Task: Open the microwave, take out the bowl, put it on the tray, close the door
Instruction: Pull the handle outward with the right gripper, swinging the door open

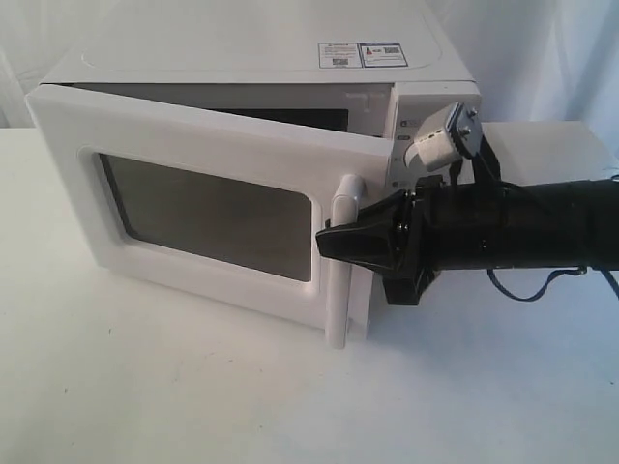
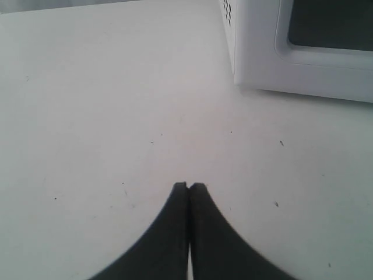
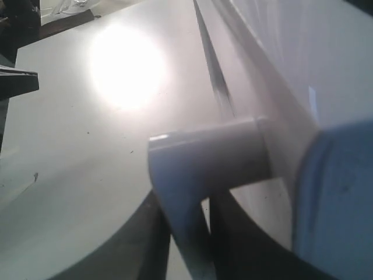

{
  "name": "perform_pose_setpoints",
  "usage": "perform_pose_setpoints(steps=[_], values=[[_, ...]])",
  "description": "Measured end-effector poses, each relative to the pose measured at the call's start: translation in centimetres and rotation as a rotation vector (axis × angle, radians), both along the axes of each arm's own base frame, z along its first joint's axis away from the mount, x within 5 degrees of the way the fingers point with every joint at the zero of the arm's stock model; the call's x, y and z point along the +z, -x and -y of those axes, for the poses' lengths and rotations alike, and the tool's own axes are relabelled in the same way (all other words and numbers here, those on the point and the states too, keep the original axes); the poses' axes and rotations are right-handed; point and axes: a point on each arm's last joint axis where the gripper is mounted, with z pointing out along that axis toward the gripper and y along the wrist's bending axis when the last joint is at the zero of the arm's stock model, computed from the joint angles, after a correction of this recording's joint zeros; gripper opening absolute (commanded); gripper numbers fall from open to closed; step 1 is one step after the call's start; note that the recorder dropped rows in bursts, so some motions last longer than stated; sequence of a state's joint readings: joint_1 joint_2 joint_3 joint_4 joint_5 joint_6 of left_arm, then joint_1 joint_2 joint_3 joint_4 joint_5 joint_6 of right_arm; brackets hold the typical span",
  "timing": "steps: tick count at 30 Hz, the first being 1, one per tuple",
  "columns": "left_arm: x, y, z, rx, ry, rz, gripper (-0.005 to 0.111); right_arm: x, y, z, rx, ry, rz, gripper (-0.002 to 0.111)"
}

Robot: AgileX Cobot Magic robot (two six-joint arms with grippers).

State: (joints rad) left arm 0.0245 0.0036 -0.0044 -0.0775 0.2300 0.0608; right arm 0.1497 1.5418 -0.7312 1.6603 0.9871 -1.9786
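Note:
The white microwave (image 1: 261,58) stands at the back of the table. Its door (image 1: 193,208), with a dark window, is swung partly open towards the front. My right gripper (image 1: 324,246) reaches in from the right, level with the upper part of the door's vertical white handle (image 1: 338,280). In the right wrist view the handle (image 3: 198,151) runs between the two dark fingers (image 3: 148,239) of that gripper (image 3: 186,201), which is shut on it. My left gripper (image 2: 189,185) hovers shut and empty over bare table, short of the microwave's lower corner (image 2: 256,52). The bowl is hidden and the tray is out of view.
The right arm (image 1: 522,227) stretches across the right side of the table, with its wrist camera (image 1: 440,140) in front of the control panel. Only the white table top lies behind that arm. The white table (image 1: 193,387) extends in front of the door.

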Motion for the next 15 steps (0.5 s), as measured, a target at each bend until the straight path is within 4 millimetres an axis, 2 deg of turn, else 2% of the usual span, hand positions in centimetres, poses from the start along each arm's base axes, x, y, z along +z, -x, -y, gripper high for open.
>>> perform_pose_setpoints(steps=[4, 6, 9, 13, 15], values=[[0.0, 0.0, 0.0, 0.0, 0.0, 0.0, 0.0, -0.1, 0.4, 0.0, -0.007, -0.009, 0.0, 0.0], [0.0, 0.0, 0.0, 0.0, 0.0, 0.0, 0.0, -0.1, 0.8, 0.0, -0.012, -0.013, -0.002, 0.005], [0.0, 0.0, 0.0, 0.0, 0.0, 0.0, 0.0, 0.1, 1.3, 0.0, -0.041, 0.008, 0.008, 0.017], [0.0, 0.0, 0.0, 0.0, 0.0, 0.0, 0.0, 0.3, 2.1, 0.1, -0.07, 0.01, -0.003, 0.039], [0.0, 0.0, 0.0, 0.0, 0.0, 0.0, 0.0, 0.7, 3.4, -0.1, -0.013, -0.041, -0.025, 0.047]])
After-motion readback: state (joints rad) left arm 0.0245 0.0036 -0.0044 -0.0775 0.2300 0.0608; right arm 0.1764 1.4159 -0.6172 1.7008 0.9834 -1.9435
